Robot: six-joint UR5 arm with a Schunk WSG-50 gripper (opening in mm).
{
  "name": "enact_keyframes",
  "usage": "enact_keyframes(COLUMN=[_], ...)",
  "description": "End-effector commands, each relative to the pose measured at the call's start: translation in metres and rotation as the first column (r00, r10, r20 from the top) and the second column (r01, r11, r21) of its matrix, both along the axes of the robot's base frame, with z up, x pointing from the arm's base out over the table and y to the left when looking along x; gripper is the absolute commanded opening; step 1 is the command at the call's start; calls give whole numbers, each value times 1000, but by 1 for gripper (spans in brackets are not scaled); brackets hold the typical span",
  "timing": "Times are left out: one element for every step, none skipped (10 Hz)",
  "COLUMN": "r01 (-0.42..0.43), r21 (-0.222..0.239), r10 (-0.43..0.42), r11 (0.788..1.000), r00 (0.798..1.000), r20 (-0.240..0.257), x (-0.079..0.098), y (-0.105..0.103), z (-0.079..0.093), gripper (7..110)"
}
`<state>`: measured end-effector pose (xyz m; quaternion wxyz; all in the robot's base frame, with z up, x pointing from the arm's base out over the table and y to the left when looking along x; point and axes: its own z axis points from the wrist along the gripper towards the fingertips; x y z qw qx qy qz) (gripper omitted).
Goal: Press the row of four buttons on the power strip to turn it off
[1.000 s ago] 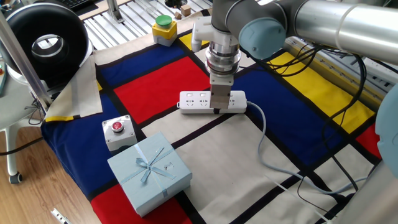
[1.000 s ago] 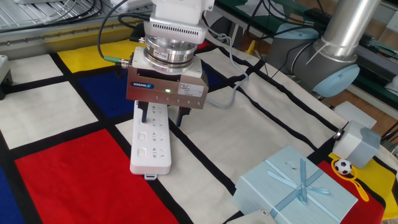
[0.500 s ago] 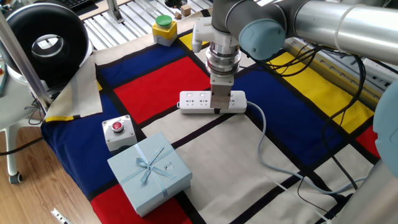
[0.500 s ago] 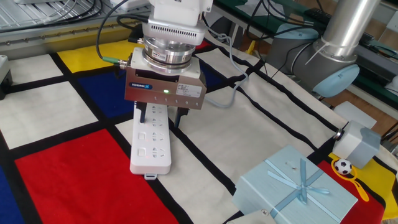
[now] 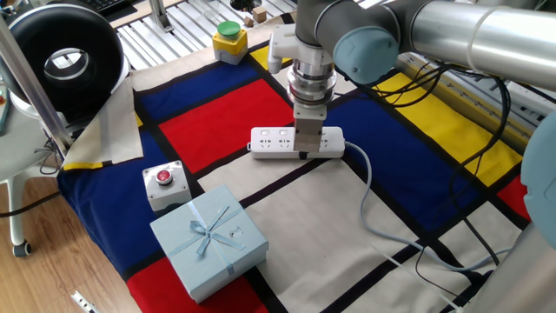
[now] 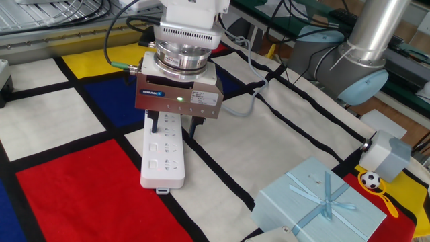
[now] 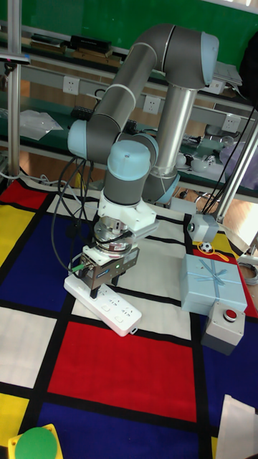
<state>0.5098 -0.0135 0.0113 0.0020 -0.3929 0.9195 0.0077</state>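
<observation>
White strip (image 5: 282, 142) lies on the cloth's (image 5: 200, 122) red and white panels; we see our gripper (image 6: 175, 126) upright over its cable end, fingers (image 6: 156, 124) apart

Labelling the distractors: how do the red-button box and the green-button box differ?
The red-button box has a grey housing; the green-button box has a yellow one. The red-button box sits beside the blue gift box at the near edge; the green-button box sits at the far edge. Both are small boxes topped by one round button.
</observation>
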Motion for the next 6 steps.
enact_keyframes(r01=[8,8,8,8,6,6], r21=[10,10,12,12,13,13], r10=[-8,-8,-8,-8,-6,-6], r11=[1000,1000,1000,1000,1000,1000], r00=[1000,1000,1000,1000,1000,1000], r20=[3,3,3,3,3,2], x=[2,2,2,2,2,2], y=[2,2,2,2,3,3], z=[0,-1,-1,-1,-1,0], gripper=[66,66,66,66,66,66])
